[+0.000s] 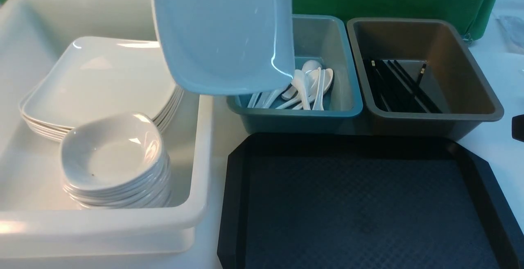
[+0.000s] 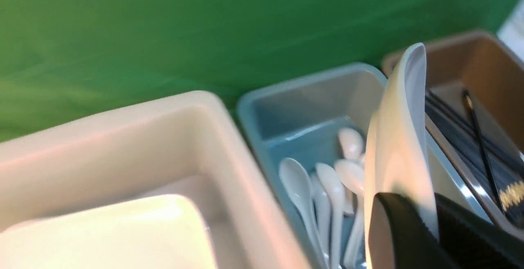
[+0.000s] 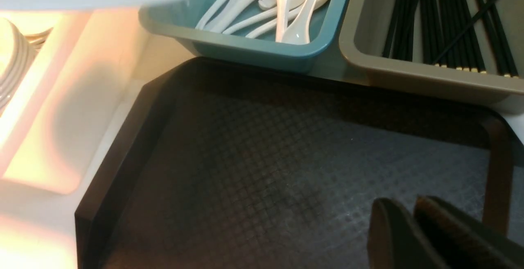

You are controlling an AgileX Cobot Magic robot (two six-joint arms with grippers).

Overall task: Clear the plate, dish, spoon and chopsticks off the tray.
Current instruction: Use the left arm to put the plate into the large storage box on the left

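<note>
L tool point(image 2: 409, 205) clenched on plate point(image 1: 223, 31) rim; wrist cam shows the plate edge-on between the 2 fingers. Plate is airborne and steeply tilted, up above the gap between white bin point(image 1: 196, 215) and blue tub point(image 1: 294, 121). In front cam its lower corner overlaps the tub's left part. It's well clear of the tray point(image 1: 237, 203).

Bin holds 1 stack of big square plates point(image 1: 102, 80) and 1 stack of small dishes point(image 1: 114, 158). Blue tub has spoons point(image 1: 307, 84); brown tub point(image 1: 409, 125) has chopsticks point(image 1: 397, 84). Tray sits flat on desk point(image 1: 491, 146), just in front of the 2 tubs.

R tool point(image 3: 403, 209) hovers over tray's right side, jaws nearly together, nothing between them. Front cam only catches a black sliver of it at the right edge.
</note>
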